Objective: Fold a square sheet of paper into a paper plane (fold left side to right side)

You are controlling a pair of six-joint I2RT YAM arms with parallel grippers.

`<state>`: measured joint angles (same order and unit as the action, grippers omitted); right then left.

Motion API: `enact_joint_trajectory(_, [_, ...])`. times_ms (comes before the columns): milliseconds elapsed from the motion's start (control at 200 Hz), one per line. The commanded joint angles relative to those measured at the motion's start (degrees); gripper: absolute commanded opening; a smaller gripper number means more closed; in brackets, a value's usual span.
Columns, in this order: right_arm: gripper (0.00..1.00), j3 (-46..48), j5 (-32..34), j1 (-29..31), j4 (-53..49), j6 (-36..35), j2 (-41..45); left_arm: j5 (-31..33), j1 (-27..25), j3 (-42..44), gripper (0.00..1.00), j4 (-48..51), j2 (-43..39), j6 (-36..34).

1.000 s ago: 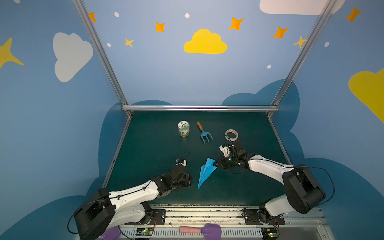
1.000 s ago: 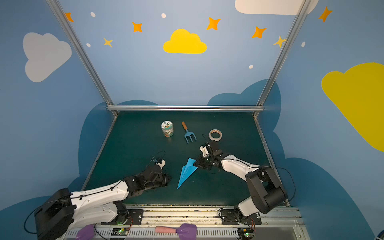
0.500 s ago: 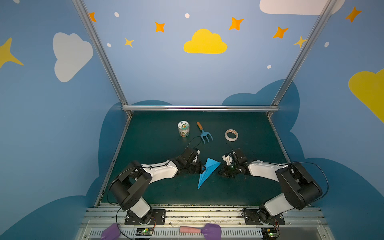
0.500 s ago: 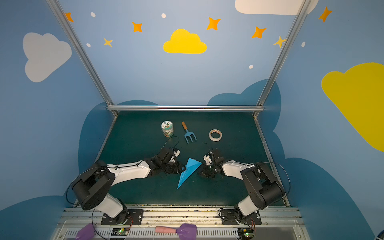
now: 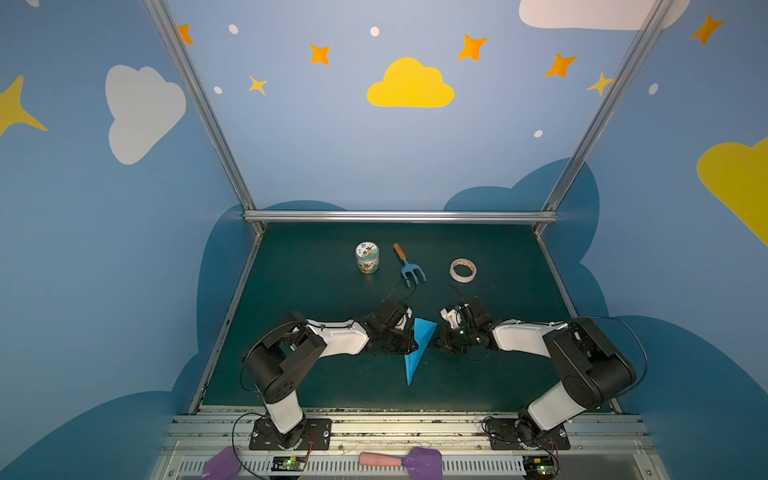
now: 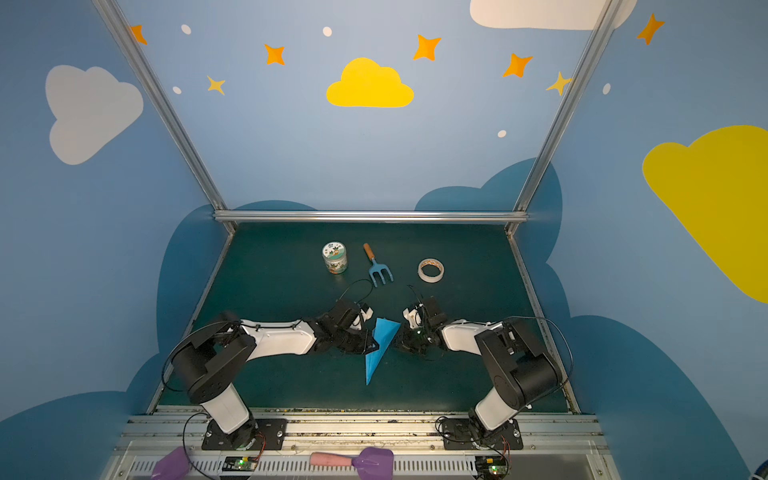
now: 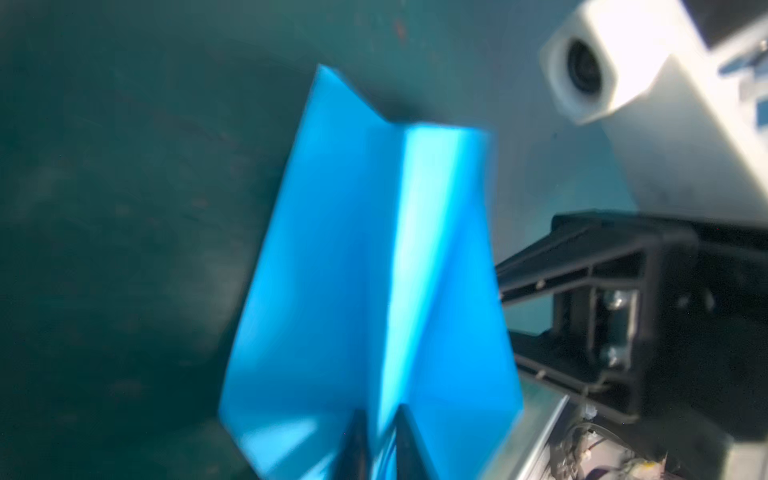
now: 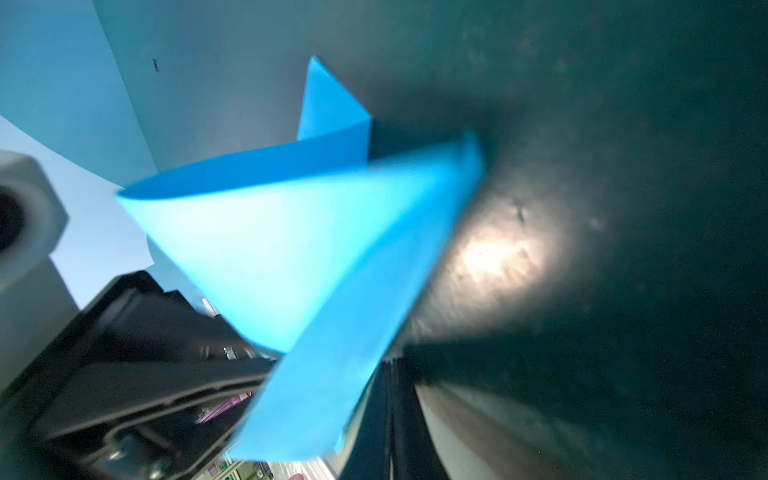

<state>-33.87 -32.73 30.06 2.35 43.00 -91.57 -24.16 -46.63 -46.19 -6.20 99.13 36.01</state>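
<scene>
Blue walls painted with clouds and stars enclose a dark green bench (image 5: 316,282). Low in the middle of both top views sits the bright sky-blue paper plane (image 5: 419,341), a narrow creased dart. Its nose points toward the bottom of the frame and its layers are partly raised rather than flat.

At its left edge the left claw (image 5: 409,345) is closed on the paper; the left wrist view shows a blue layer pinched between two dark fingers (image 7: 353,453). The right claw (image 5: 435,345) is closed too, at the right edge, but whether it traps any paper cannot be told. A small printed jar (image 5: 367,257), a blue three-pronged fork with a wooden handle (image 5: 409,266) and a beige tape roll (image 5: 463,270) lie in the upper middle, well apart.

The step looks like carrying the left side over onto the right. Doing it well calls for a shallow pinch and a low arc across the centre crease. The right claw should anchor its side without tugging, and the edges should match before pressing. Pulling outward risks tearing.
</scene>
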Motion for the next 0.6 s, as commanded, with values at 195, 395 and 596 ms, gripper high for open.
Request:
enact_joint_trajectory(195, [0.03, -0.52, 2.33, -1.67, -11.91, -4.21, 9.47, 26.78, -1.22, -7.27, 0.04, 18.86, -5.37, -2.98])
enact_joint_trajectory(395, [0.04, 0.17, 3.89, -1.66, -16.71, -5.56, 15.65, 35.16, -1.44, -13.57, 0.04, 29.01, -2.47, -6.95])
enact_joint_trajectory(596, [0.04, 1.10, 4.20, -1.57, -17.23, -5.67, 17.24, 36.80, -1.88, -15.58, 0.05, 30.80, 1.39, -8.54])
